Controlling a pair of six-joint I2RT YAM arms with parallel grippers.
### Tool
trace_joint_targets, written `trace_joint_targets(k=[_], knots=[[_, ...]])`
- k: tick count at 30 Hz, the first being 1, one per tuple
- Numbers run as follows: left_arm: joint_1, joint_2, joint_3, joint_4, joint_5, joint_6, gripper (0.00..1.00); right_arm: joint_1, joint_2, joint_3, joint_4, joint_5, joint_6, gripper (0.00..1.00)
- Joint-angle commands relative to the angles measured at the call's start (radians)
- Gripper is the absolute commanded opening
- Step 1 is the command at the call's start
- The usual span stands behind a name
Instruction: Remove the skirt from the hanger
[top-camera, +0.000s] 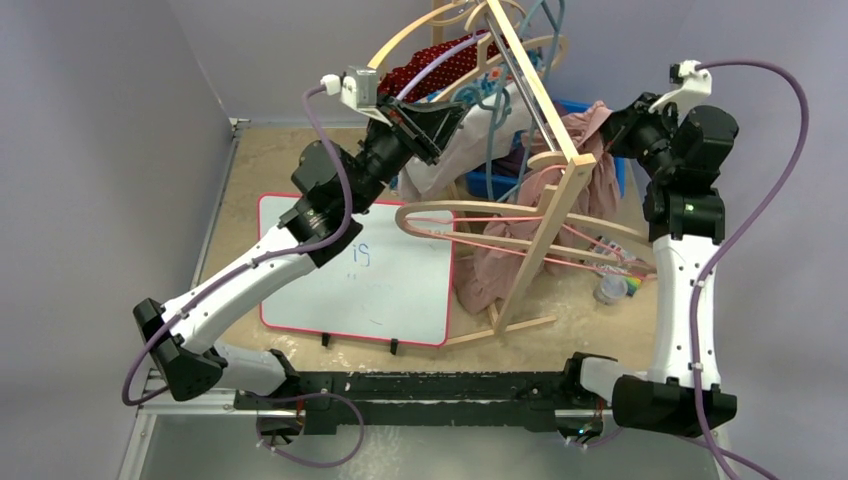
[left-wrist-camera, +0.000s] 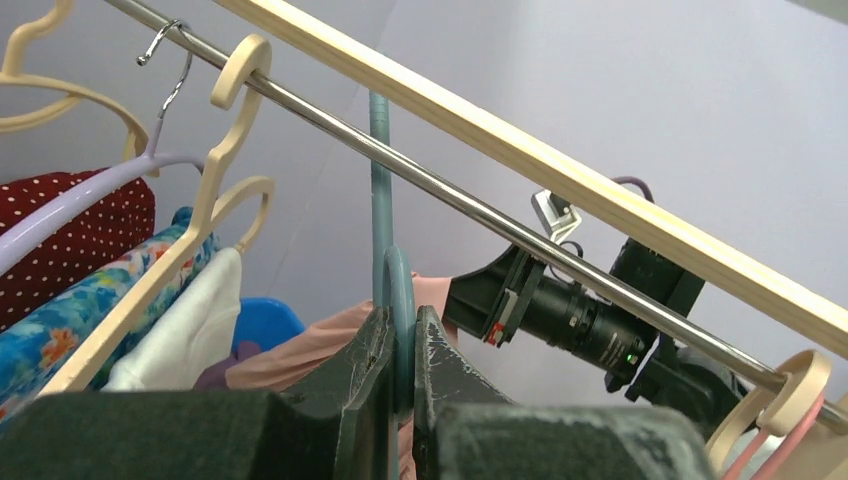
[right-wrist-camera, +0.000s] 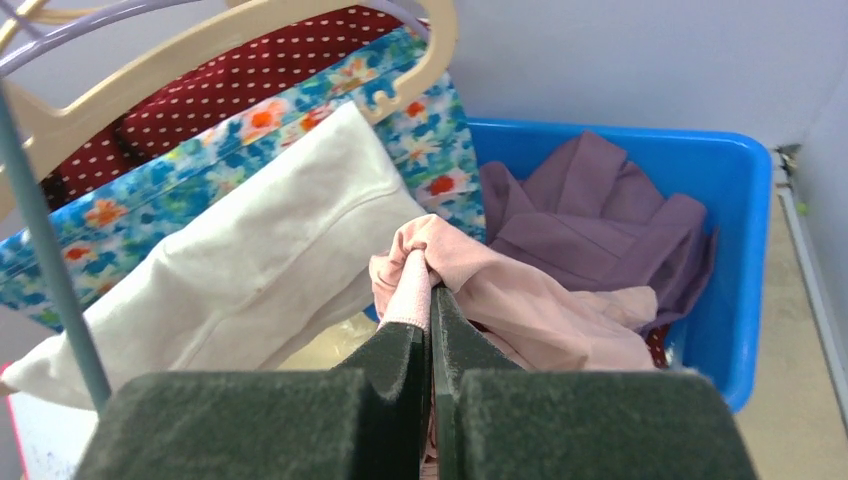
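- Whiteboard (top-camera: 350, 270) – pink-edged, flat on the table (top-camera: 260, 160), lower left of the top view.
- Left gripper (left-wrist-camera: 403, 335) – fingers pinched narrow on the teal hanger (left-wrist-camera: 381, 200), which rises upright toward the metal rail (left-wrist-camera: 450, 195), centre of the left wrist view.
- Right gripper (right-wrist-camera: 432, 310) – fingers pressed together on a bunched fold of the pink skirt (right-wrist-camera: 500, 290), centre of the right wrist view. In the top view the skirt drapes right of centre under the wooden rack (top-camera: 540, 90), down to the table.
- White garment (right-wrist-camera: 250, 260), floral garment (right-wrist-camera: 430, 130) and red dotted garment (right-wrist-camera: 250, 90) – hung in a row, left and upper left.
- Blue bin (right-wrist-camera: 730, 200) – upper right, holding a purple garment (right-wrist-camera: 600, 210).
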Motion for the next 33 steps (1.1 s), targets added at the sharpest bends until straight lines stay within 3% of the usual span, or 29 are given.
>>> trace_joint_targets(k=[1,4,8,12,17,21,28,33], knots=[[0.006,0.049,0.025,0.128,-0.008,-0.049,0.0,-0.003,-0.038,-0.101,0.192,-0.197,0.056,0.0],[0.006,0.094,0.055,0.146,0.038,-0.069,0.0,-0.004,-0.066,-0.197,0.218,-0.247,0.08,0.0],[0.007,0.093,0.055,0.113,0.077,-0.056,0.0,-0.003,-0.086,-0.199,0.176,-0.176,0.057,0.0],[0.006,0.031,0.04,-0.016,0.056,0.038,0.0,-0.003,-0.054,-0.08,0.103,-0.056,0.005,0.0],[0.007,-0.052,0.034,-0.187,-0.083,0.166,0.0,-0.003,-0.032,0.03,0.102,0.093,0.004,0.0],[0.008,-0.066,0.071,-0.302,-0.043,0.219,0.0,-0.003,-0.01,0.12,0.103,0.183,-0.012,0.0],[0.008,-0.126,0.056,-0.42,-0.043,0.249,0.0,-0.003,0.089,0.379,0.149,0.18,-0.047,0.0],[0.008,-0.182,0.016,-0.464,-0.037,0.246,0.0,-0.003,0.214,0.565,0.304,0.179,-0.049,0.0]])
